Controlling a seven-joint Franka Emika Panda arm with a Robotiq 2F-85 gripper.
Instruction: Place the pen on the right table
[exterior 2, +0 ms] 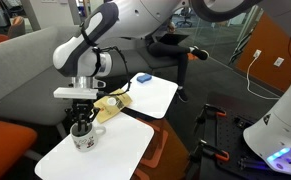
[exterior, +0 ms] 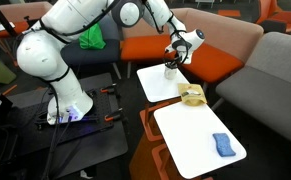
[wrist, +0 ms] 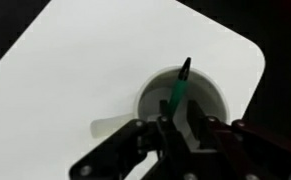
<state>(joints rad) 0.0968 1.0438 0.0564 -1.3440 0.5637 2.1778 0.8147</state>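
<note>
The pen (wrist: 181,85), slim and dark green, stands tilted in a white cup (wrist: 217,98) on the smaller white tabletop (wrist: 75,70). My gripper (wrist: 178,122) hangs tilted over the cup with its fingers closed in on the pen's near end. In both exterior views the gripper (exterior: 171,60) (exterior 2: 82,115) reaches into the cup (exterior: 170,71) (exterior 2: 86,139); the pen itself is too small to make out there. The larger white tabletop (exterior: 190,135) (exterior 2: 161,95) stands right beside the smaller one.
A blue sponge (exterior: 223,145) (exterior 2: 142,77) lies on the larger tabletop. A yellow crumpled thing (exterior: 192,95) (exterior 2: 110,105) lies where the two tabletops meet. Orange and grey sofas (exterior: 215,55) surround the tables.
</note>
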